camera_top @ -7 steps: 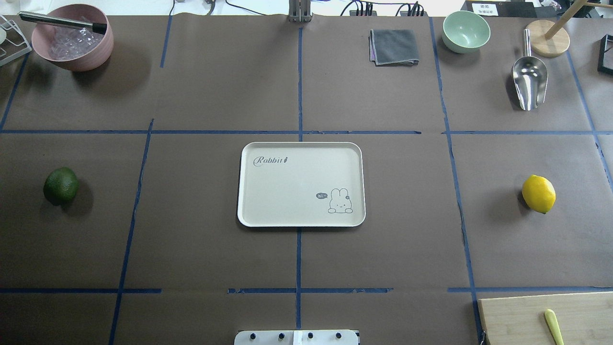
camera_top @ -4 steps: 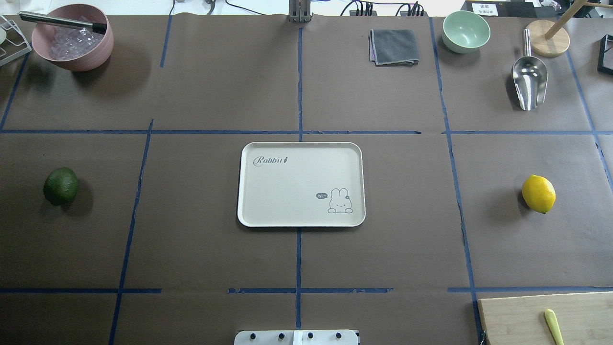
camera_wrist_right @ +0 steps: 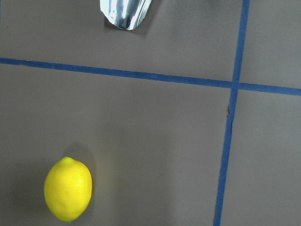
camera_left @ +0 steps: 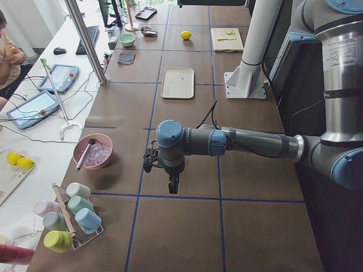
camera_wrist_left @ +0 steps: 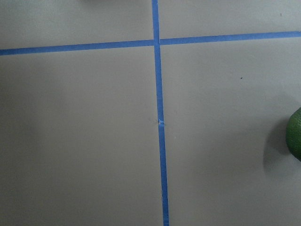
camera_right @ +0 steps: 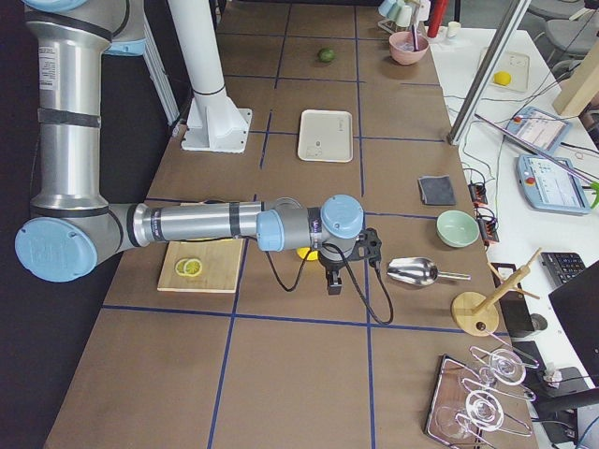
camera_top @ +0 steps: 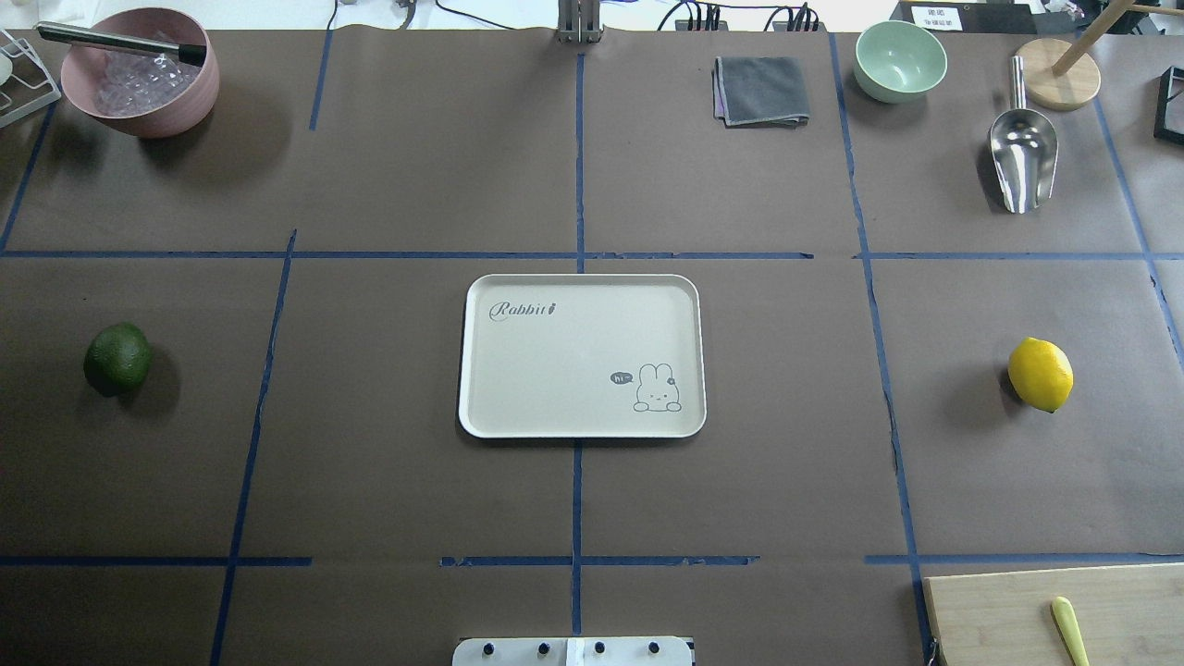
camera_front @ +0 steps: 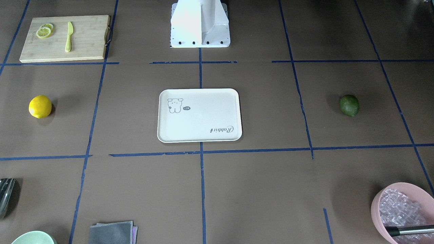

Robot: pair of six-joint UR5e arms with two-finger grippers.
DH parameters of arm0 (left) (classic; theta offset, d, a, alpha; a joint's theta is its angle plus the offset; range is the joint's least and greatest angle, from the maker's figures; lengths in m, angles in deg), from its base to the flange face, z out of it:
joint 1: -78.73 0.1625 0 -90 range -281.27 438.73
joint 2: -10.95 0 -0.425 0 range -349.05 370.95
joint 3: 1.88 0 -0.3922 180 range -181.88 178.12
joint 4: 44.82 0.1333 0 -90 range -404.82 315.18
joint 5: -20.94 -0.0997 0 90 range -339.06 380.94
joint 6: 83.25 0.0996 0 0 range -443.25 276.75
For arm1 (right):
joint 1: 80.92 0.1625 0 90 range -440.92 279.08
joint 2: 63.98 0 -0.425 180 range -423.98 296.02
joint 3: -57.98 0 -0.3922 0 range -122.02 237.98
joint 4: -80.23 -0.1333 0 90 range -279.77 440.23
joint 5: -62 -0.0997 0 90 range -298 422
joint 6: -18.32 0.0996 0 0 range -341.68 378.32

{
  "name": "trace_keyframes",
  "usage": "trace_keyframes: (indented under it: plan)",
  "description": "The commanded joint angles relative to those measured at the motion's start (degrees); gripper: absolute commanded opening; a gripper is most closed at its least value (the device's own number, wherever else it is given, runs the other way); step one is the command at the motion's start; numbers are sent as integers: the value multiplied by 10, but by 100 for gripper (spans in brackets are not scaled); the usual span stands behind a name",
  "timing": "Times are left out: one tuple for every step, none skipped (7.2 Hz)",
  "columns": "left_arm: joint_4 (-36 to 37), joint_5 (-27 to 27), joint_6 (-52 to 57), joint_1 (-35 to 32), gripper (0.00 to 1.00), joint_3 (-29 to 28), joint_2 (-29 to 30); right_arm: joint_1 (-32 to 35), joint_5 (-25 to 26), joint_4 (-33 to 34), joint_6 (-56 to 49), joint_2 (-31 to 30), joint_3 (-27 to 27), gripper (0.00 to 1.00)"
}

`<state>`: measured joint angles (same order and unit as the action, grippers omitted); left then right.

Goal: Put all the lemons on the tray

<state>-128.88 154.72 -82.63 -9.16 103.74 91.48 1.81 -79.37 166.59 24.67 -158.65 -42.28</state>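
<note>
The off-white rabbit tray [camera_top: 581, 355] lies at the table's middle with nothing on it; it also shows in the front view [camera_front: 200, 118]. The avocado lies on the table far to its left and shows at the right edge of the left wrist view [camera_wrist_left: 295, 134]. The yellow lemon [camera_top: 1041, 374] lies far to the tray's right and shows in the right wrist view [camera_wrist_right: 68, 189]. My left gripper [camera_left: 173, 184] and right gripper [camera_right: 332, 283] hang above the table and show only in the side views. I cannot tell whether they are open or shut.
A wooden cutting board [camera_front: 84, 40] with lemon slices [camera_front: 44, 31] and a yellow knife [camera_front: 68, 36] sits near the robot base [camera_front: 200, 23]. A pink bowl [camera_top: 139, 74], grey cloth [camera_top: 760, 90], green bowl [camera_top: 900, 60] and metal scoop [camera_top: 1022, 153] line the far edge.
</note>
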Motion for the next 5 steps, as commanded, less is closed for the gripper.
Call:
trace_keyframes:
  plan:
    - [-1, 2, -7, 0, 100, -4, 3, -79, 15, -139, 163, -26, -18, 99]
    - [0, 1, -7, 0, 100, -5, 4, -112, 29, -204, 233, -37, -18, 99]
    - [0, 1, -7, 0, 100, -5, 6, -158, 53, -230, 276, -37, -19, 99]
    - [0, 1, -7, 0, 100, -5, 6, -191, 83, -253, 291, -38, -19, 98]
    - [0, 2, -11, 0, 100, -5, 7, -217, 107, -255, 306, -38, -19, 98]
